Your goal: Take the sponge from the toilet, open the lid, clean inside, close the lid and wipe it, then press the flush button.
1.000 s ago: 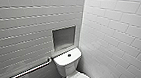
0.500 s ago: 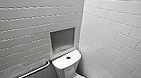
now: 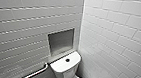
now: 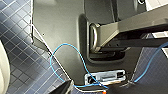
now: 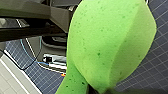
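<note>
The toilet [image 3: 66,66] stands in the corner at the bottom of the head view, its white rounded tank facing me. The flush button [image 3: 67,59] is a small dark round spot in the middle of the tank top. Below the tank a white sliver reaches the picture's edge; I cannot tell whether it is the lid. In the right wrist view the bright green sponge [image 5: 107,42] looms large, pinched and bulging, with my right gripper [image 5: 97,89] shut on it above the floor. Nothing is held in the left gripper.
White-tiled walls meet in a corner behind the toilet. A grey recessed niche [image 3: 60,41] sits in the left wall above the tank, and a metal grab bar [image 3: 34,73] runs below it. Blue mosaic floor [image 4: 20,65] surrounds my dark base and its blue cable [image 4: 67,45].
The whole head picture has shifted a little, so the toilet now sits slightly lower and further left in it: the camera moved. The sponge stays in the right gripper.
</note>
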Tool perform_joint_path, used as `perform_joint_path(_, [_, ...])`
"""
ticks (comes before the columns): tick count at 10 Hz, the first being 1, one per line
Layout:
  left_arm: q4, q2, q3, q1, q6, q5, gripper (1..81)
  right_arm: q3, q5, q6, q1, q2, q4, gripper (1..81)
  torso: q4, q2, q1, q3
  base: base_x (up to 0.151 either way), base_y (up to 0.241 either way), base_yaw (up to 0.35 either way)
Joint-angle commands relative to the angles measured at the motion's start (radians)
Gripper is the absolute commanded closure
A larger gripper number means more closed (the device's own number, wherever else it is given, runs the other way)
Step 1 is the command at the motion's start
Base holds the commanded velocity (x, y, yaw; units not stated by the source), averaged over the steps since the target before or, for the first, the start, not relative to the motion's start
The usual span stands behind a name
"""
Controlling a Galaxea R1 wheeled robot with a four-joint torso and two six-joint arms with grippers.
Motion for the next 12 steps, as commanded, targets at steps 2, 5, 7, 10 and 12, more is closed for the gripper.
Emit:
perform_joint_path(2, [-0.004,-0.001,-0.002,-0.018,0.001,0.042,1.0,0.005,-0.076,-0.005,0.011,-0.003,0.013,81.1,0.000,0.000,0.000,0.000,0.036,0.000,0.000])
perform_joint_path(5, [-0.004,-0.001,-0.002,-0.018,0.001,0.043,1.0,0.004,-0.081,-0.002,0.014,-0.006,0.013,81.1,0.000,0.000,0.001,0.000,0.000,0.000,0.000])
perform_joint_path(7, [-0.003,-0.009,-0.002,-0.018,-0.001,0.033,1.0,0.019,-0.086,0.000,0.013,-0.018,0.017,81.1,0.000,0.000,0.000,0.000,0.000,0.000,0.000])
perform_joint_path(10, [-0.004,-0.098,0.056,-0.009,-0.021,-0.096,1.0,0.200,-0.069,-0.002,-0.001,-0.110,0.008,81.1,0.000,0.000,0.000,0.000,0.000,0.000,0.000])
perform_joint_path(12, [-0.003,-0.118,0.086,0.011,-0.143,-0.082,1.0,0.407,-0.043,-0.002,-0.001,-0.233,0.009,81.1,0.000,0.000,0.000,0.000,0.000,0.000,0.000])
